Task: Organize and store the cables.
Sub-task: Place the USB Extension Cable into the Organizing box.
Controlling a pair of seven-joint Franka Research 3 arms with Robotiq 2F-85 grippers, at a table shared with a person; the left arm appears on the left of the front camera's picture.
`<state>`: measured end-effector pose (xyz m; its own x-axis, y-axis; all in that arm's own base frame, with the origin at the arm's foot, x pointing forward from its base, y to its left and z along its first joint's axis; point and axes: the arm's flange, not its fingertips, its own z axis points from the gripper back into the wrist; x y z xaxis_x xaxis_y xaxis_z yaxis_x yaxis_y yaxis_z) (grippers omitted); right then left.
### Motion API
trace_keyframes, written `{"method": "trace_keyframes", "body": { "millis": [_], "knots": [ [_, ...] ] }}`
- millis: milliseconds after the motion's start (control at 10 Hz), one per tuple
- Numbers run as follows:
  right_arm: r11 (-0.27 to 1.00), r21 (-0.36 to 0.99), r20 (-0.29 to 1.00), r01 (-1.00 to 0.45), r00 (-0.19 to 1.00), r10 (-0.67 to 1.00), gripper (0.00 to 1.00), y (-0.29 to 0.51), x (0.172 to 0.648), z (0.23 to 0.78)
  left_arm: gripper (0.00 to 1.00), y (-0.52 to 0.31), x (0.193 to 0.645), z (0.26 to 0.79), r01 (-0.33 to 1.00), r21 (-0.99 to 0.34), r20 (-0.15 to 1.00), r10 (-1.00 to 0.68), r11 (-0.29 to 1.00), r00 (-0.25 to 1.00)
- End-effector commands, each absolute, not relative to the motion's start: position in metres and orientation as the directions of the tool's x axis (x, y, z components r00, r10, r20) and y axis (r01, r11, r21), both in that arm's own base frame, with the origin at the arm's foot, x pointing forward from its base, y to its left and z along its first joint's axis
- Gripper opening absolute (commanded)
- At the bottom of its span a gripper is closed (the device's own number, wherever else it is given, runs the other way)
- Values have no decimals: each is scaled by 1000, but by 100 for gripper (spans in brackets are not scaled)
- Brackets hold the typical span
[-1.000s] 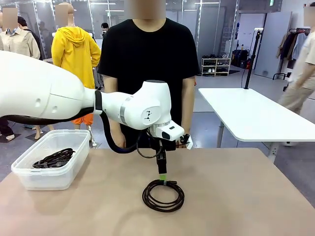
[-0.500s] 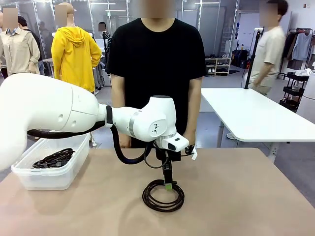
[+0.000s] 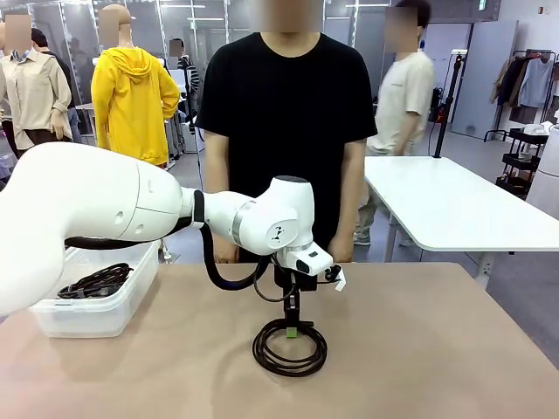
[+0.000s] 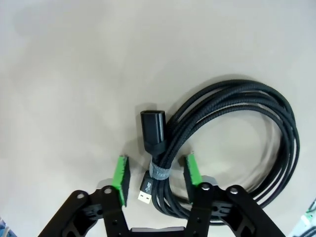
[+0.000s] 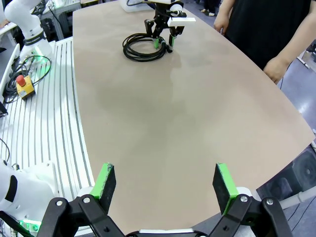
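Right tool (image 5: 164, 183) hangs over bare counter (image 5: 197, 113), jaws wide apart. Far off, left tool (image 5: 163, 39) straddles coiled cable (image 5: 143, 50). Person's hand (image 5: 276, 66) at counter edge.

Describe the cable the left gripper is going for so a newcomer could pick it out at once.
On the brown table, in front of the person in black, lies a loose coiled cable, with the left gripper open astride its strapped section. Unlike the cable in the clear bin at the left, it lies bare on the tabletop.
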<state>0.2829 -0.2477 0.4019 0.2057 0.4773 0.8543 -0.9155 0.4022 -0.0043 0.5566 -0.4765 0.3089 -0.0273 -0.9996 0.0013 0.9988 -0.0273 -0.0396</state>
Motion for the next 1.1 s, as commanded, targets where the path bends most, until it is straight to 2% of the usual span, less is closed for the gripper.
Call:
{"method": "trace_keyframes", "body": {
  "millis": [0,300,400,500,800,1000],
  "knots": [
    [393,-18,854,-919,190,484,100,-246,279,402,0,-480,557,311,999,-39,-36,-999,-26,-28],
    [393,-18,854,-919,190,484,100,-246,279,402,0,-479,554,316,999,-35,-21,-1000,-22,-23],
    [393,-18,854,-919,190,484,100,-246,279,402,0,-476,555,322,999,-34,-33,-999,42,41],
    [393,-18,854,-919,190,484,100,-246,279,402,0,-470,555,333,999,-17,-16,-999,48,48],
    [393,-18,854,-919,190,484,100,-246,279,402,0,-450,545,412,997,57,87,-995,49,44],
    [393,-18,854,-919,190,484,100,-246,279,402,0,-437,533,457,992,121,74,-997,19,10]
  ]
}}
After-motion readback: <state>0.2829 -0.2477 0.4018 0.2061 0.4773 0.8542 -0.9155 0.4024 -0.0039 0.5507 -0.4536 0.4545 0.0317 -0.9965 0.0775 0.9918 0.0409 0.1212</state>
